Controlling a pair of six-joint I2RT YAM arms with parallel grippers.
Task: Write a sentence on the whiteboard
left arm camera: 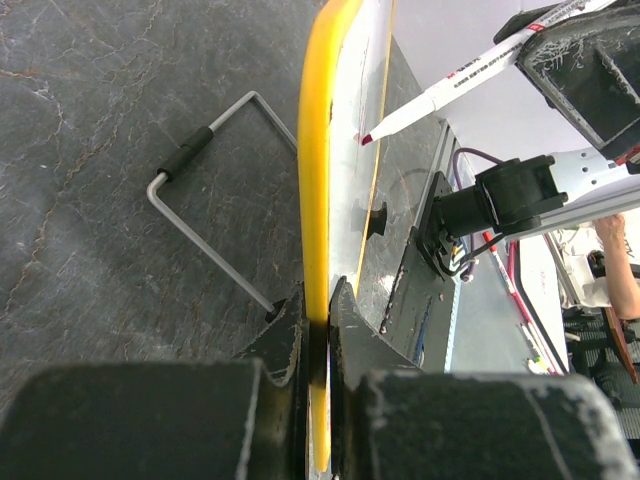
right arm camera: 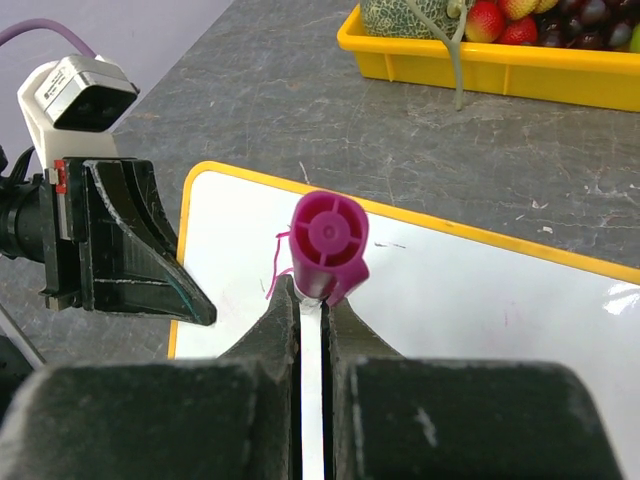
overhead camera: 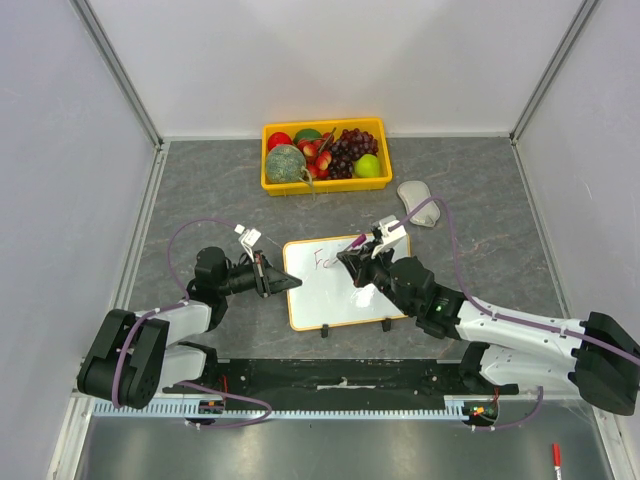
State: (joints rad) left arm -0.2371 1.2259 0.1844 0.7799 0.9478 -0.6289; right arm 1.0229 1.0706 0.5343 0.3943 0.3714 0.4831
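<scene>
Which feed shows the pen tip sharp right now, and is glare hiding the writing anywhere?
Left wrist: marker tip sharp, whiteboard edge-on and shiny, writing unreadable. Right wrist: the marker's magenta end is crisp but hides the tip. Top external: a glare patch on the board, none on the writing, the sentence tiny beside the right gripper.

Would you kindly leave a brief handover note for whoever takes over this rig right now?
The left gripper is shut on the left rim of the whiteboard, steadying it.
The right gripper is shut on the marker, with its tip at the board near the writing.
Done: only the first pink letters of the sentence, near the top of the board.
Left: all the remaining words.
</scene>
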